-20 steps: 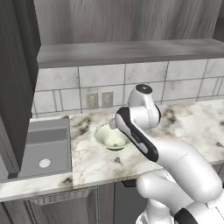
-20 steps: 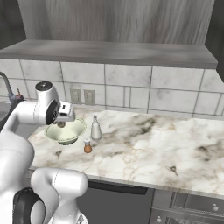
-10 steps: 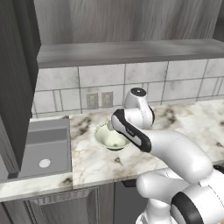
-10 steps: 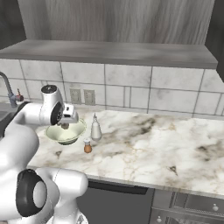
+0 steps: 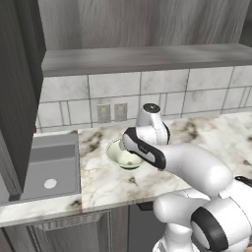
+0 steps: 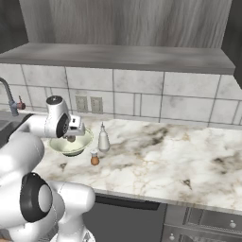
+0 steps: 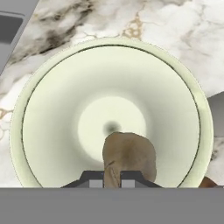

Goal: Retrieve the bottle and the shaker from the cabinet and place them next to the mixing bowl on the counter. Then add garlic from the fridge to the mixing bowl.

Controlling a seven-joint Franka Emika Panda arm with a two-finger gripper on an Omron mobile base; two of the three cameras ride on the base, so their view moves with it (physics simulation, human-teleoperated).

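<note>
The pale cream-green mixing bowl lies straight below my hand on the marble counter. My gripper is shut on the tan garlic, which hangs over the bowl's middle and casts a small shadow there. From the right base view the gripper hovers just above the bowl. The white bottle stands right beside the bowl, and the small orange-brown shaker stands in front of the bottle. In the left base view my arm hides part of the bowl.
The grey sink is set in the counter left of the bowl, with its faucet behind. A dark cabinet side stands at the left. A low shelf overhangs the tiled wall.
My hand has come down closer to the bowl with the garlic in it, and the arm has folded lower. Bottle, shaker and bowl have stayed put.
</note>
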